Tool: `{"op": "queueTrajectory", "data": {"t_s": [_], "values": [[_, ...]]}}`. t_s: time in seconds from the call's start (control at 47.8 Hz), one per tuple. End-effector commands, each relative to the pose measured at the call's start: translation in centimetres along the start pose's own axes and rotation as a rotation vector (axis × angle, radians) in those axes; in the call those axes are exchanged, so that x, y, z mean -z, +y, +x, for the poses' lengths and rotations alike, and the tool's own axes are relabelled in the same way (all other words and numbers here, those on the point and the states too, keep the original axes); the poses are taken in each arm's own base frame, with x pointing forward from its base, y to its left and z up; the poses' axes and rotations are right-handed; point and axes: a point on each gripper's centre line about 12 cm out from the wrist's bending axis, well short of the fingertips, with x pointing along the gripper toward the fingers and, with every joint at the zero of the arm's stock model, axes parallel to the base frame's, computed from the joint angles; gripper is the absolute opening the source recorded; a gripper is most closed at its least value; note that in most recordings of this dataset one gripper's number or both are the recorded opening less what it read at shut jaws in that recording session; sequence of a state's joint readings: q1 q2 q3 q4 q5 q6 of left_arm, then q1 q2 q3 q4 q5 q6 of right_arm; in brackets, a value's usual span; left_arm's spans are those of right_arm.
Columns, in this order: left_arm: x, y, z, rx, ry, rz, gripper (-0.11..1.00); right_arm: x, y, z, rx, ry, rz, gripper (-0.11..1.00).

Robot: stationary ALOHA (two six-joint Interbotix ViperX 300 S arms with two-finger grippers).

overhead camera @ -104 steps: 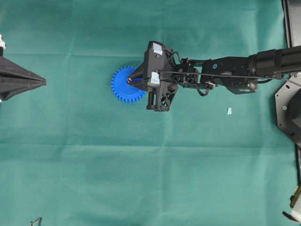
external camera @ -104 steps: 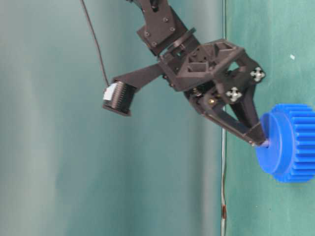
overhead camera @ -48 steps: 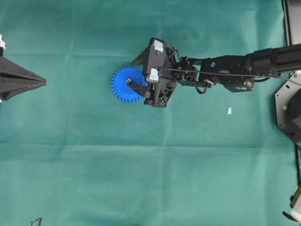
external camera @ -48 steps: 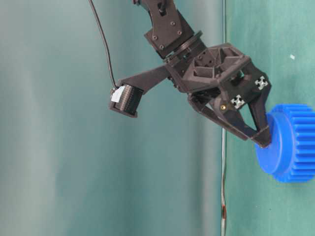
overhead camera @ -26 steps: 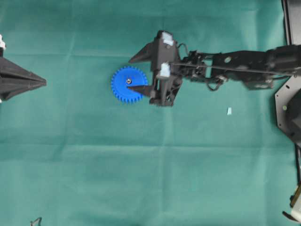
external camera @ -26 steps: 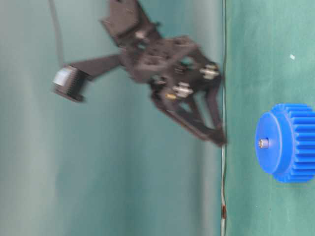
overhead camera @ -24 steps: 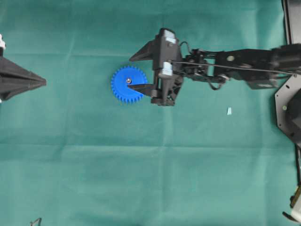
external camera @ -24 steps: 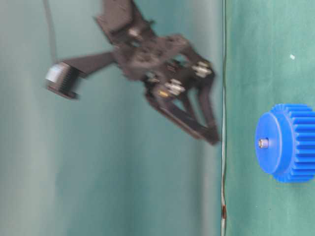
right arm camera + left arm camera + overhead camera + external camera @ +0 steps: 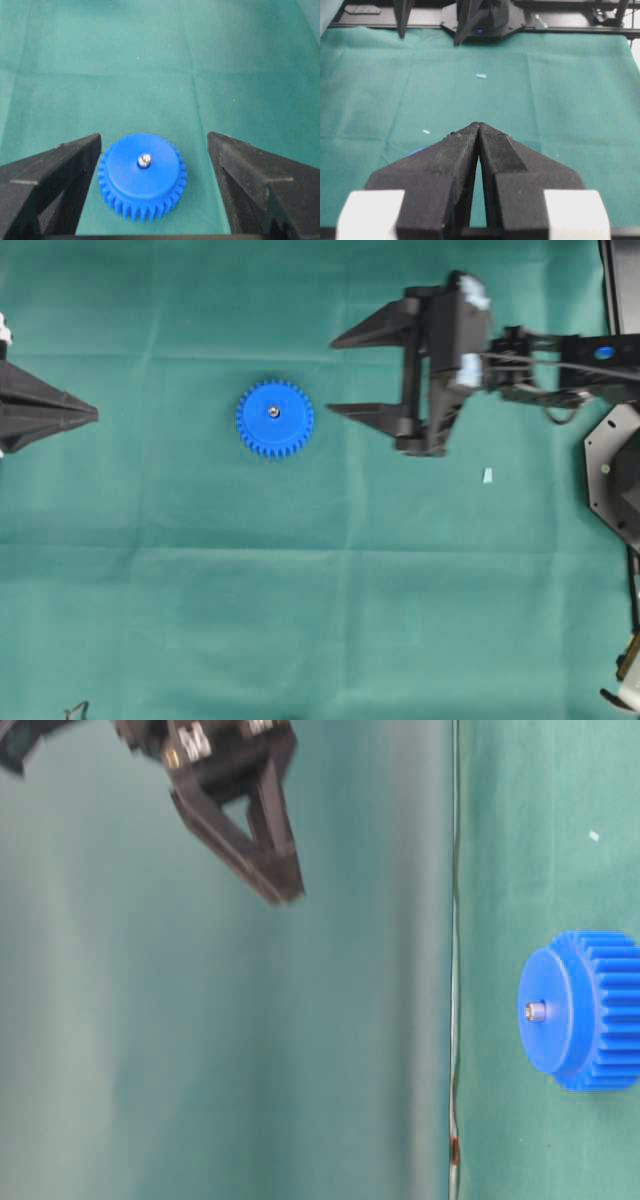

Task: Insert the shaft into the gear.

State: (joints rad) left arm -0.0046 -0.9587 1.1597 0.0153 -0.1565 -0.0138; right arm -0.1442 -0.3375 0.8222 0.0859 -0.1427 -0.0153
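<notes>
Black plastic jaws of the right gripper [image 9: 345,375] stand spread as wide as they go, holding nothing, at the 3 o'clock side of the overhead view and well apart from the work; judged from this pose, the arm is clear of the part because its job there is done. In the right wrist view the two fingers [image 9: 50,170] frame the gear [image 9: 142,175] without touching it, a stance that leaves the assembly undisturbed. The gear [image 9: 274,419], bright blue with fine teeth, lies flat on the green cloth [image 9: 300,590] just left of centre, hub upward. The shaft [image 9: 144,159], a small silver-grey pin, stands upright in the centre hole, its tip proud of the hub [image 9: 536,1011]; the insertion appears complete. At 9 o'clock the left gripper [image 9: 92,415] rests with its jaws pressed together and empty, parked away from the gear. A pale blue scrap [image 9: 487,476] lies near 3 o'clock, apart from everything.
</notes>
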Motion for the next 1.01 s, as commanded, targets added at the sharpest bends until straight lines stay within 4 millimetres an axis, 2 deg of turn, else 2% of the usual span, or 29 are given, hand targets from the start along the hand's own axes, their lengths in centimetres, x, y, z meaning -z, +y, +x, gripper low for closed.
{"op": "queueTrajectory", "data": {"t_s": [0.0, 0.272, 0.503, 0.691, 0.984], "values": [[-0.9, 0.0, 0.2, -0.001, -0.023, 0.002, 0.0, -0.9, 0.1, -2.1, -0.005, -0.061, 0.0, 0.91], [-0.9, 0.1, 0.1, -0.004, -0.028, 0.009, 0.0, -0.6, 0.0, -7.5, -0.013, -0.133, 0.003, 0.9], [-0.9, 0.1, 0.1, -0.006, -0.028, 0.007, 0.0, 0.3, 0.0, -10.6, -0.02, -0.151, 0.008, 0.9], [-1.0, 0.1, 0.0, -0.006, -0.029, 0.011, 0.0, 0.6, 0.0, -11.5, -0.023, -0.145, 0.009, 0.9], [-1.1, 0.3, 0.0, -0.013, -0.032, 0.01, 0.0, 0.7, -0.1, -11.4, -0.021, -0.14, 0.009, 0.9]]}}
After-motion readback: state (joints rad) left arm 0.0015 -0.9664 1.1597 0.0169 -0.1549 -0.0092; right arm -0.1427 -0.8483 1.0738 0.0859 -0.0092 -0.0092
